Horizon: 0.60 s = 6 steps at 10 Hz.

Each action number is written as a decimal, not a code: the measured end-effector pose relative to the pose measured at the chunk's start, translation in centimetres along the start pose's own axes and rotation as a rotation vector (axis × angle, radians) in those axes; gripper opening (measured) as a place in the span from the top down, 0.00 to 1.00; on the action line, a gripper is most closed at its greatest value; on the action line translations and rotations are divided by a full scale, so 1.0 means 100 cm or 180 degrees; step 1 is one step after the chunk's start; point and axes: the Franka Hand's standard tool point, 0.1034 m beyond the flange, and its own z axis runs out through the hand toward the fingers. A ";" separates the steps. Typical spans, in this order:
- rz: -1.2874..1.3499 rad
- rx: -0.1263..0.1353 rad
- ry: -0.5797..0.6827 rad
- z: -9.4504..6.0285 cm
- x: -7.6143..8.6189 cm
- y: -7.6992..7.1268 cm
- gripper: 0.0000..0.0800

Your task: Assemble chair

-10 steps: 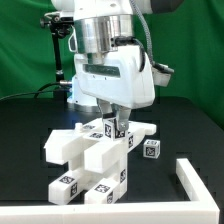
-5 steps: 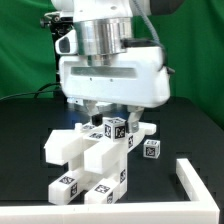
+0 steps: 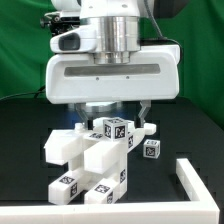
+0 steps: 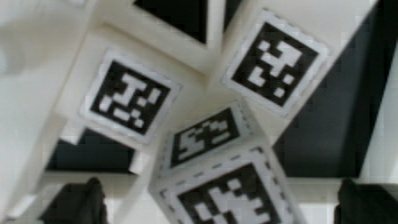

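- Green cloth hangs behind a black surface (image 3: 30, 130), and a raised white border (image 3: 195, 180) runs along its near corner at the exterior view's right.
- Spread wide and holding nothing, the pincer (image 3: 112, 117) hangs just above the chair (image 3: 95, 160); one dark fingertip (image 3: 145, 120) shows beside the topmost tagged block, apart from it as far as can be told.
- In the wrist view the tagged faces fill the picture, with the dark fingertips at its edge, so the pincer sits very close over the block.
- The chair stands near the middle of the surface as a joined cluster of white blocks and bars. Its long axis appears to run from the near corner, at the exterior view's left, back toward the pincer; tagged ends face the camera.
- A small loose tagged block (image 3: 150, 149) sits just beside the cluster at the exterior view's right.
- Risk, as I judge it: any sideways drift at this low height could clip the top block with a fingertip, tilting or loosening the joined parts.
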 end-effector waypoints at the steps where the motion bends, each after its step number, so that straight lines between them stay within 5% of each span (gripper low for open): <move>1: -0.0477 -0.0004 -0.0003 0.001 0.000 0.001 0.19; 2: -0.0297 0.0006 -0.0001 0.001 0.000 0.000 0.19; 4: -0.0151 0.0015 0.0000 0.001 0.000 0.000 0.53; 5: 0.0116 0.0021 0.0001 0.002 0.000 -0.001 0.53; 6: 0.0264 0.0024 0.0000 0.002 0.000 -0.001 0.64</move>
